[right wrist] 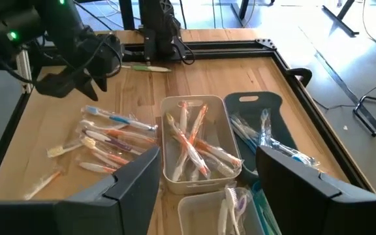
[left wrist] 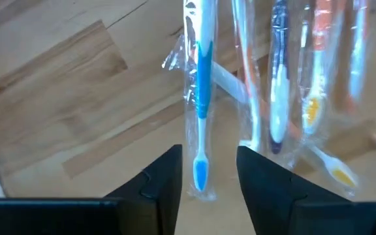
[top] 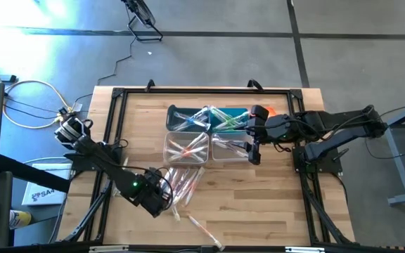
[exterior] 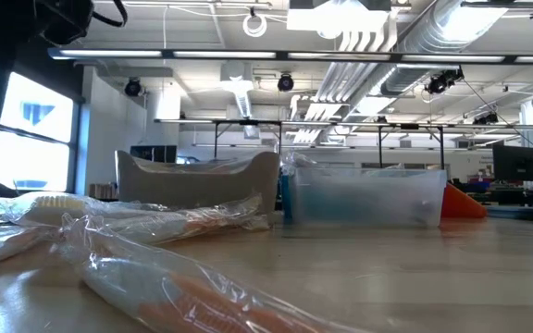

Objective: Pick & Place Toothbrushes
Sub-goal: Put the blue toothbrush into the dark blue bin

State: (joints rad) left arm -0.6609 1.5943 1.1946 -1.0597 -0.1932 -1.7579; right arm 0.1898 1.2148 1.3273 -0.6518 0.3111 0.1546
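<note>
My left gripper (left wrist: 206, 189) hangs over the loose heap of toothbrushes (right wrist: 106, 140) on the pale planked table (top: 259, 204), dark wedge fingers apart. A blue-handled toothbrush (left wrist: 202, 98) in crinkled clear wrap lies straight ahead, its bristle end between the tips, ungripped. My right gripper (right wrist: 207, 176) hovers parted above the translucent rectangular bins (right wrist: 224, 140), orange-handled brushes just ahead of it.

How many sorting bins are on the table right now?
4, in a two-by-two block: darker left bin, darker right bin, then clear left bin and clear right bin nearer the loose toothbrushes. None looks hidden.
</note>
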